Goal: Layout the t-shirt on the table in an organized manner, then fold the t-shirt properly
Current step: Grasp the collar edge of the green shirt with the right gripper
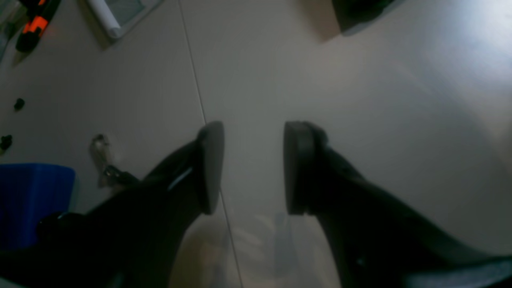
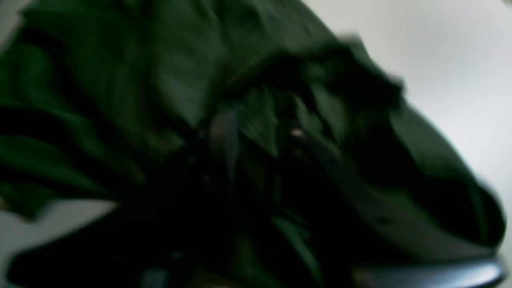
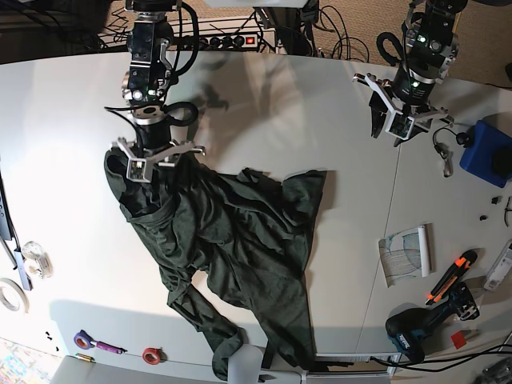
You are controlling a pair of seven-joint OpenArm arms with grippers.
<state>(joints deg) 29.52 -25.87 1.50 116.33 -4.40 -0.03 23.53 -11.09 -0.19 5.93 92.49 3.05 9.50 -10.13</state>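
The right gripper (image 3: 152, 164) is buried in the far-left end of the dark green t-shirt (image 3: 240, 248). Its wrist view is blurred and filled with fabric, so whether its jaws are closed cannot be told. The shirt lies crumpled across the table (image 3: 64, 120), one end reaching the near edge. The left gripper (image 1: 254, 168) hangs over bare tabletop, fingers apart, holding nothing, well apart from the shirt.

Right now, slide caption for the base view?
Right gripper at one edge of the crumpled green t-shirt; left gripper open over the table.
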